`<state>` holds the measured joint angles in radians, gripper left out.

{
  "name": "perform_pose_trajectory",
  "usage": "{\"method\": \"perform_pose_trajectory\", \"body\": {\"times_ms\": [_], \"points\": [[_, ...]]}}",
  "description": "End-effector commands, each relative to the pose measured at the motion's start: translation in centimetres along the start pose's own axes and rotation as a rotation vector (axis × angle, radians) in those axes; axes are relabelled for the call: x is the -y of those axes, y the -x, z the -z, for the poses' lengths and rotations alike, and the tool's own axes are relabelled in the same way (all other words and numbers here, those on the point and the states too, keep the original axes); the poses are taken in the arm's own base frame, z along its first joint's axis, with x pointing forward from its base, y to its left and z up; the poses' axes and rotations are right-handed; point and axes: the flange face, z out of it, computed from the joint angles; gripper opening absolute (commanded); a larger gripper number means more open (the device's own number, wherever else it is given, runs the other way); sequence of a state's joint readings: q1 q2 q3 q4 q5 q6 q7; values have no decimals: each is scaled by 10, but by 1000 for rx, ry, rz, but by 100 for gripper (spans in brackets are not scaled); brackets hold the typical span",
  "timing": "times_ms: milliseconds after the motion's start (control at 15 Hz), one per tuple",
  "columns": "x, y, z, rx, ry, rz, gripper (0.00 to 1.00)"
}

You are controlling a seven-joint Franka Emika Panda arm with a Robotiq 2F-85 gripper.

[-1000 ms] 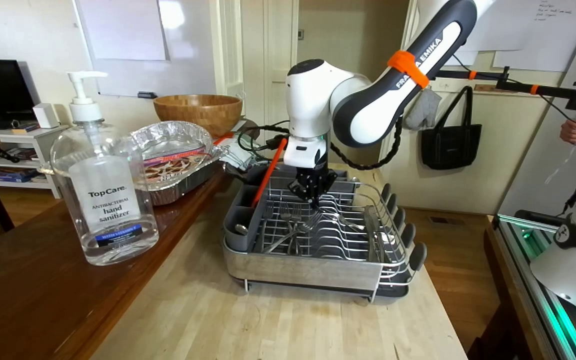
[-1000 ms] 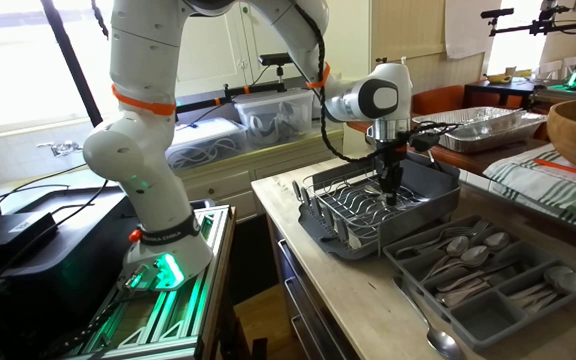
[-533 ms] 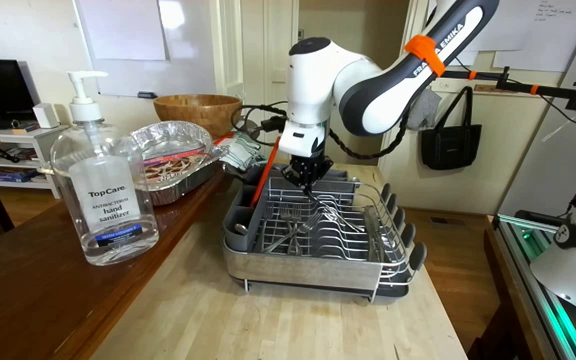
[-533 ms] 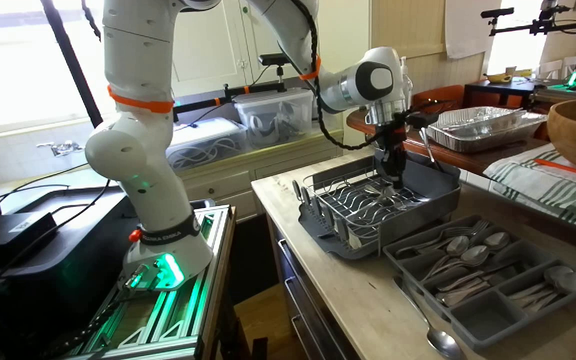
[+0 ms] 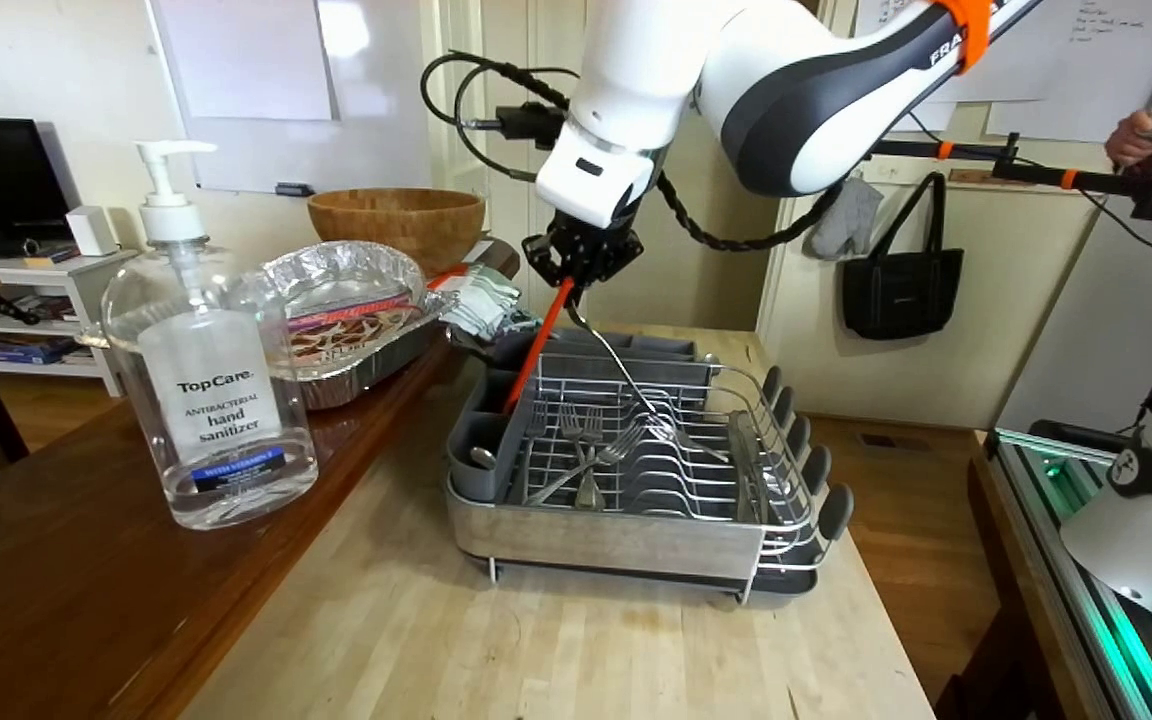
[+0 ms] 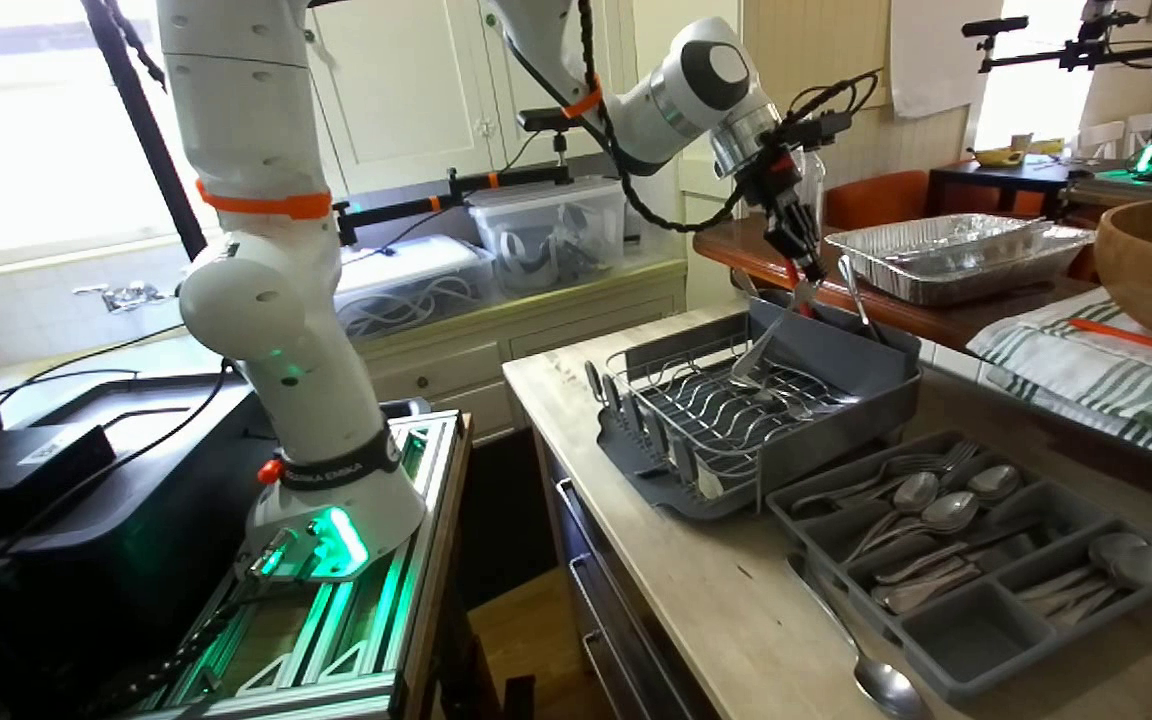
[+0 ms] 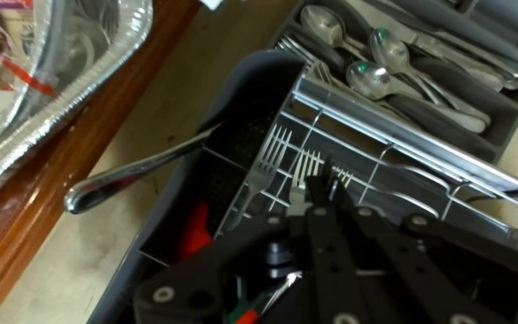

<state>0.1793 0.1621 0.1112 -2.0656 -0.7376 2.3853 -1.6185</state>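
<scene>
We see a silver piece of cutlery (image 6: 764, 345) pinched at its upper end by the claw (image 6: 812, 268). In both exterior views it hangs on a slant below the fingertips, its lower end down by the wires of the dish rack (image 5: 606, 535). The claw is closed as narrowly as the thin metal allows. We cannot tell whether the piece is a fork or a spoon, nor whether its lower tip touches the wires.

Inside the rack, a fork (image 5: 608, 455) lies across another. Along the rack's side, a gray caddy (image 5: 474, 485) holds a red handle (image 5: 539, 350), and in the wrist view a metal handle (image 7: 142, 171) leans out past its rim.

Just beside the rack we find a cutlery tray (image 6: 976, 632) of forks, spoons and knives, with a loose spoon (image 6: 884, 685) next to it on the pale tabletop (image 5: 496, 650). Farther out stand a hand sanitizer bottle (image 5: 226, 400), foil pans (image 6: 956, 268) and a wooden bowl (image 5: 396, 222).
</scene>
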Motion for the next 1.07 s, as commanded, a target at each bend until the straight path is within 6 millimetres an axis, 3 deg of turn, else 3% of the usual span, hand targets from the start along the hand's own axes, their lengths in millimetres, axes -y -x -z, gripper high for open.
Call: {"method": "perform_pose_trajectory", "body": {"times_ms": [0, 267, 533, 733, 1000], "points": [[10, 31, 19, 55, -81, -13, 1], [37, 98, 16, 102, -300, -36, 1], [74, 149, -14, 93, -472, -70, 1], [91, 155, -57, 41, -538, -72, 1], [99, 132, -118, -75, -565, -18, 1]]}}
